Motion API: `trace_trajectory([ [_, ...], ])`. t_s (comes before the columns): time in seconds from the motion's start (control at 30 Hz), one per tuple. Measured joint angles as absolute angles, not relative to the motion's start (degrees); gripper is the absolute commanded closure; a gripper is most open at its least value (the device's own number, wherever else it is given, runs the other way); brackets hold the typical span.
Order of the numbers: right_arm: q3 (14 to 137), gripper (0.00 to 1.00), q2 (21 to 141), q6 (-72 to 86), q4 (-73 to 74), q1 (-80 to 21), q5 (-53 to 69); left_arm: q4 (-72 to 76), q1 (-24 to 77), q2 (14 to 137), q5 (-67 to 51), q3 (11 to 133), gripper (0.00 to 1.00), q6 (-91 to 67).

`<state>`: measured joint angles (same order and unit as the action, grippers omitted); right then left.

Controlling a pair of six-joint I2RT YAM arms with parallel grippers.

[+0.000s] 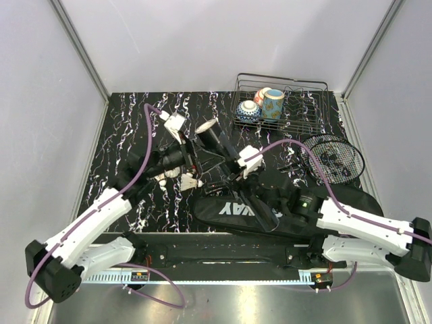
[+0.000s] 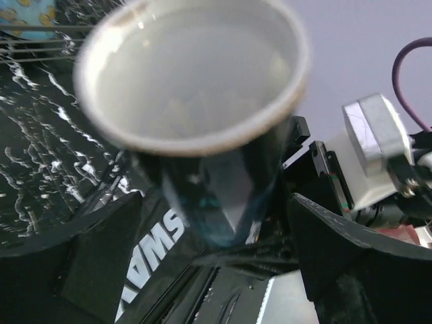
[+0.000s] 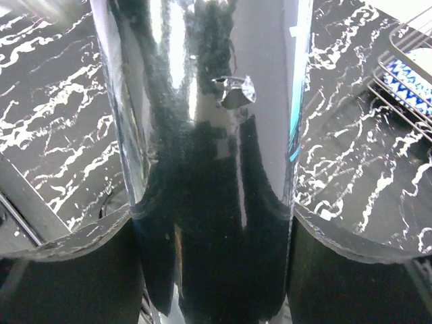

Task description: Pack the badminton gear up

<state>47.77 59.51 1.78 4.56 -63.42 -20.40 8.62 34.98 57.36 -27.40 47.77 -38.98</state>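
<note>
room: white walls (image 1: 202, 40) on three sides, metal corner posts (image 1: 81, 47) at the back.
surface: black marble-pattern table (image 1: 121, 128), white veins.
left gripper (image 1: 197, 152): fingers (image 2: 88, 256) flank the tube with a thin dark gap on each side; they are not clamping.
shuttlecocks (image 1: 192, 181): on the table just to the near side of the left fingers, not touching them.
tube (image 3: 216, 169): off the table and tilted, between both sets of fingers; open end faces the left wrist camera.
right gripper (image 1: 233, 165): fingers (image 3: 67, 270) clenched on the tube's glossy body, pressing both sides.
bag (image 1: 223, 208): flat on the table on the near side of the right fingers and under the right arm; white letters "WAY" show.
racket (image 1: 335, 157): head flat on the table, well right of the right fingers, just beyond the bag.
basket (image 1: 317, 88): far right corner, beyond and right of the right fingers; cups (image 1: 264, 102) inside.
edges: the bag runs along the near edge; the basket is near the back edge.
open room: bare marble from left of the left fingers out to the left wall, plus a strip beyond both sets of fingers towards the back wall. Right of the right fingers is crowded.
</note>
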Motion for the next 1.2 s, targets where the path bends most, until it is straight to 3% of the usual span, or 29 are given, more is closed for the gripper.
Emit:
trace_trajectory([
  [0.13, 44.5, 0.49, 52.7, 1.7, 8.4, -63.2, -21.3, -6.9, 35.0, 51.5, -23.8, 53.6, 0.08, -31.0],
  [0.27, 41.5, 0.51, 46.0, 1.6, 11.5, -63.2, -22.6, -19.9, 35.0, 44.1, -15.7, 60.4, 0.23, -24.9],
  [0.4, 38.5, 0.53, 41.7, -0.6, 13.4, -63.2, -22.6, -27.5, 34.9, 41.4, -13.1, 67.2, 0.25, -22.4],
  [0.53, 37.8, 0.55, 42.8, -3.0, 15.0, -63.2, -20.9, -31.6, 34.9, 47.1, -18.9, 75.3, 0.27, -20.6],
  [0.83, 37.8, 0.55, 45.9, -5.6, 15.9, -63.2, -17.3, -38.9, 34.9, 60.8, -27.5, 79.1, 0.53, -16.4],
  [1.2, 37.8, 0.57, 46.2, -6.4, 15.7, -63.2, -15.3, -39.9, 34.9, 60.5, -32.3, 76.6, 0.54, -14.3],
])
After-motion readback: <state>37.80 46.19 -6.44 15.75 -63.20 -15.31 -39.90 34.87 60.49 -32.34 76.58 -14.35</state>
